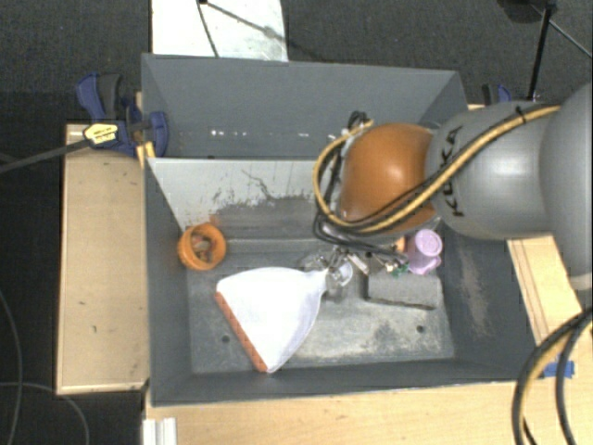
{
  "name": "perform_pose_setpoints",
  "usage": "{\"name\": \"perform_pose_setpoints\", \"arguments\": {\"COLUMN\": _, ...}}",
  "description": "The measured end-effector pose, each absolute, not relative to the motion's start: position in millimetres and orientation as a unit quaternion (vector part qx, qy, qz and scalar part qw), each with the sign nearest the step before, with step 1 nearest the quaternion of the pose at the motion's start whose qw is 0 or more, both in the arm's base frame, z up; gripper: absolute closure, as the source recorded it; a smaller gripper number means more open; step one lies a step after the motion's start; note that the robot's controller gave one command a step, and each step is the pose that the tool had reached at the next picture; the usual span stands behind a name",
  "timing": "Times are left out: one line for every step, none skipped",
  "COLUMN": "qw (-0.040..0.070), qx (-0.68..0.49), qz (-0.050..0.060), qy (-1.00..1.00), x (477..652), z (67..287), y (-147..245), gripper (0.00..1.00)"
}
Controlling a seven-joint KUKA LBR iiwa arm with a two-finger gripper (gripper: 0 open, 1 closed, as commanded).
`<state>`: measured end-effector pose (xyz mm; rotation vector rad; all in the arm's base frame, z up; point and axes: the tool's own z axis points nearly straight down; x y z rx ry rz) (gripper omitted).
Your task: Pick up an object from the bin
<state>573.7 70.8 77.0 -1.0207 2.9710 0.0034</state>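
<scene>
My gripper (332, 274) is low in the middle of the bin, its metal fingers at the upper right tip of a white cloth (274, 311). The cloth drapes over an orange-brown block (243, 330) whose edge shows along its lower left side. The cloth's tip looks pinched up at the fingers. Just right of the gripper a flat grey block (400, 291) lies on the bin floor. A small purple cylinder (425, 250) stands behind it, partly hidden by the arm.
An orange roll of tape (202, 247) lies at the bin's back left corner. The arm with its orange cover and cables hangs over the back right of the bin.
</scene>
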Motion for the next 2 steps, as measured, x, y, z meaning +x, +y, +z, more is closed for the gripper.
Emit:
{"name": "perform_pose_setpoints", "arguments": {"qw": -0.003, "qx": -0.324, "qz": 0.002, "qy": 0.946, "x": 572.4, "z": 98.7, "y": 70.8, "gripper": 1.00}}
{"name": "perform_pose_setpoints", "arguments": {"qw": 0.000, "qx": -0.325, "qz": 0.001, "qy": 0.946, "x": 574.2, "z": 122.5, "y": 71.0, "gripper": 1.00}}
